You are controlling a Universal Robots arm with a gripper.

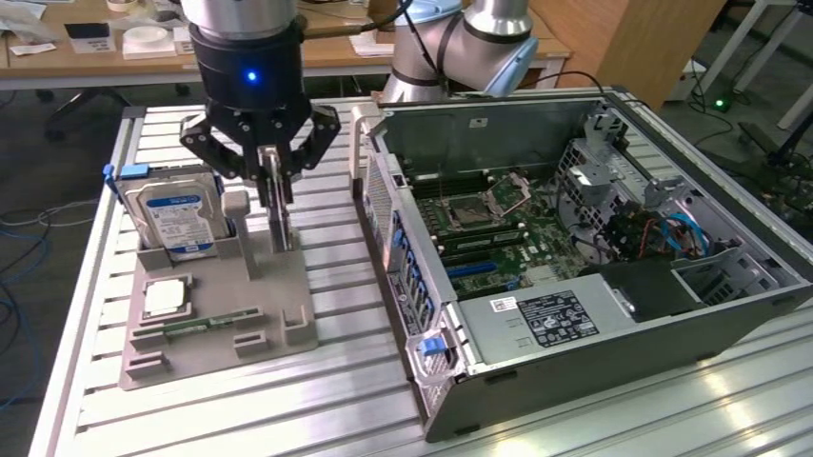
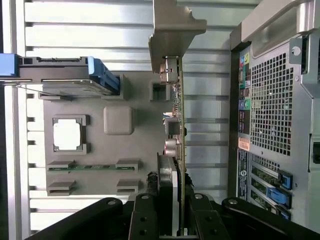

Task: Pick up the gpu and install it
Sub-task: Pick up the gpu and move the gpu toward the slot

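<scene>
gpu (image 1: 282, 231) upright in the air above grey fixture (image 1: 216, 333), toward desk (image 1: 343, 400) edge on the exterior view's left. Directly below claw (image 1: 272, 193), long axis parallel to computer case (image 1: 572, 324) rear panel. Claw narrowed, clamping card's faces.

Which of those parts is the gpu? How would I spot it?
Start at the open computer case; to the exterior view's left of it sits a grey parts tray. The gpu is the thin card upright in the air above the tray, pinched by the gripper, unlike the thick blue-labelled hard drive and the flat square chip.
</scene>
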